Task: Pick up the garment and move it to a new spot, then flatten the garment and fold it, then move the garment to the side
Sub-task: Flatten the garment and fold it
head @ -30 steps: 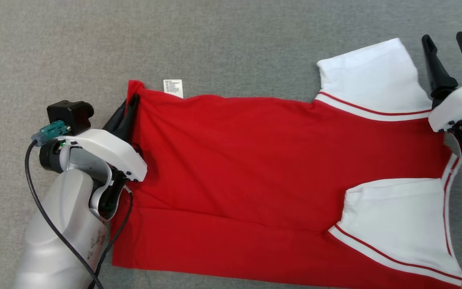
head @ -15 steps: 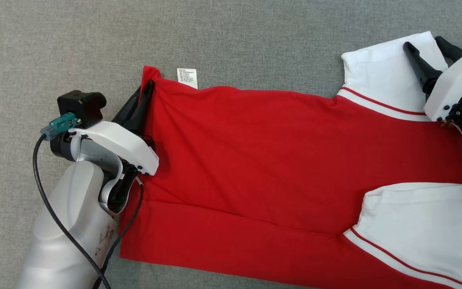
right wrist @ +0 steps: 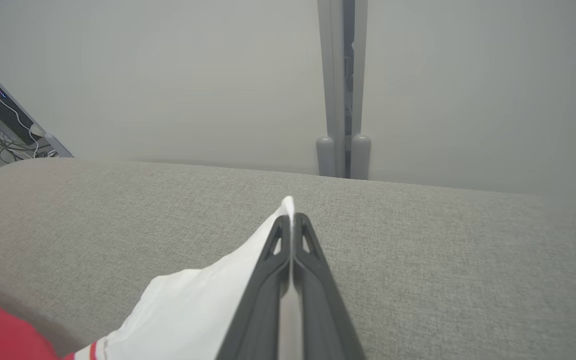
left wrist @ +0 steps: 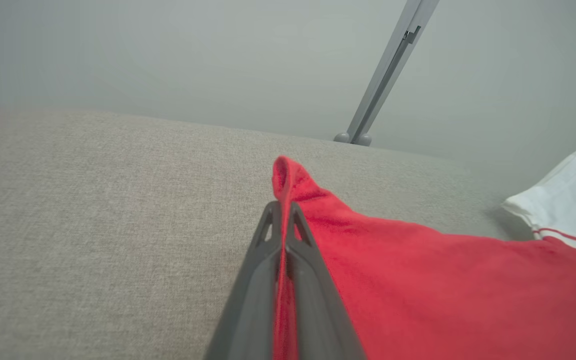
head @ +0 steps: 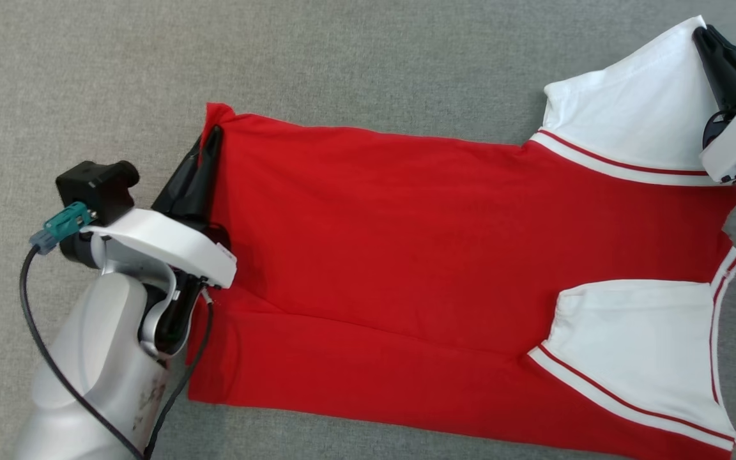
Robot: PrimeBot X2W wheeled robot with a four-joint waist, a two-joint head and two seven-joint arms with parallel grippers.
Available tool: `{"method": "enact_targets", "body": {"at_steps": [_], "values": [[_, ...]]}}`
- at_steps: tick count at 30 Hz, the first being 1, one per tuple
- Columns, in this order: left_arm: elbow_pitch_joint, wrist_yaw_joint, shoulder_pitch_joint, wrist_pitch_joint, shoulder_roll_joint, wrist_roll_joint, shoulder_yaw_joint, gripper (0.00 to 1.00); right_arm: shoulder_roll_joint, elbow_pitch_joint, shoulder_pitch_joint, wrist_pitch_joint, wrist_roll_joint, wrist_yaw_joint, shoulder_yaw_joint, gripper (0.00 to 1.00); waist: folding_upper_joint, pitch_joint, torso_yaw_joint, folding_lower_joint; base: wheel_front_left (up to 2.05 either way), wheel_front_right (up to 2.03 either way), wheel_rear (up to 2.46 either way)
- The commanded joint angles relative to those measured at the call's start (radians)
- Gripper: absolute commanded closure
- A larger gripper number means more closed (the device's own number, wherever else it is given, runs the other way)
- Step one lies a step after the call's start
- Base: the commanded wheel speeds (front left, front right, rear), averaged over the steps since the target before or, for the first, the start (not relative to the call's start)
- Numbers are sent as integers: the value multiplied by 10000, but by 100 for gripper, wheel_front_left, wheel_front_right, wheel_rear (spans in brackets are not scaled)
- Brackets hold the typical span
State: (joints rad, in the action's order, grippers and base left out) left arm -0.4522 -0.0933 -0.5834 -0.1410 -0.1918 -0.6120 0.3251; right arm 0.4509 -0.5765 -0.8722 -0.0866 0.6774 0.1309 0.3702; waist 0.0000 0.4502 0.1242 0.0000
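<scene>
Head view: left arm [head: 96,358] enters from the lower left with the forearm angled up and to the right. Its dark fingers [head: 192,182] lie along the left edge of the garment [head: 438,255]. The left jaws are pressed together on the red cloth just below its upper-left corner. The garment lies spread lengthwise across the grey desk [head: 342,57], red body to the left, two white sleeves to the right. The right arm [head: 735,144] enters at the upper right edge, and the right jaws pinch the tip of the upper sleeve [head: 630,108], which is drawn up to a point. The lower sleeve [head: 636,345] lies flat on the red body. Left wrist view: both fingers [left wrist: 260,285] are closed with a red fold between them. The red corner [left wrist: 285,175] projects just beyond the tips. Right wrist view: both fingers [right wrist: 313,290] are closed on the white sleeve edge [right wrist: 193,305], and a sliver of cloth shows past the tips. A grey post [right wrist: 343,90] stands beyond the desk.
</scene>
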Motion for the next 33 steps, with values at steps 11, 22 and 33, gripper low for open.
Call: {"method": "enact_targets", "body": {"at_steps": [11,22,33], "values": [[1703,451,1610,707,-509,-421,-94,100,-18,2208,2309,684,598,-3,-521,100,0,-678,-461,0,0,0,0],[2988,711,3811,1289,-1062,-1164,-378,100,-551,5017,6303,570,1919,-3,-1597,100,0,-1355,-983,0,0,0,0],[3427,800,4623,997,-1346,-1452,-824,100,-1368,6339,9091,490,2466,-3,-2547,100,0,-1666,-1181,0,0,0,0]]}}
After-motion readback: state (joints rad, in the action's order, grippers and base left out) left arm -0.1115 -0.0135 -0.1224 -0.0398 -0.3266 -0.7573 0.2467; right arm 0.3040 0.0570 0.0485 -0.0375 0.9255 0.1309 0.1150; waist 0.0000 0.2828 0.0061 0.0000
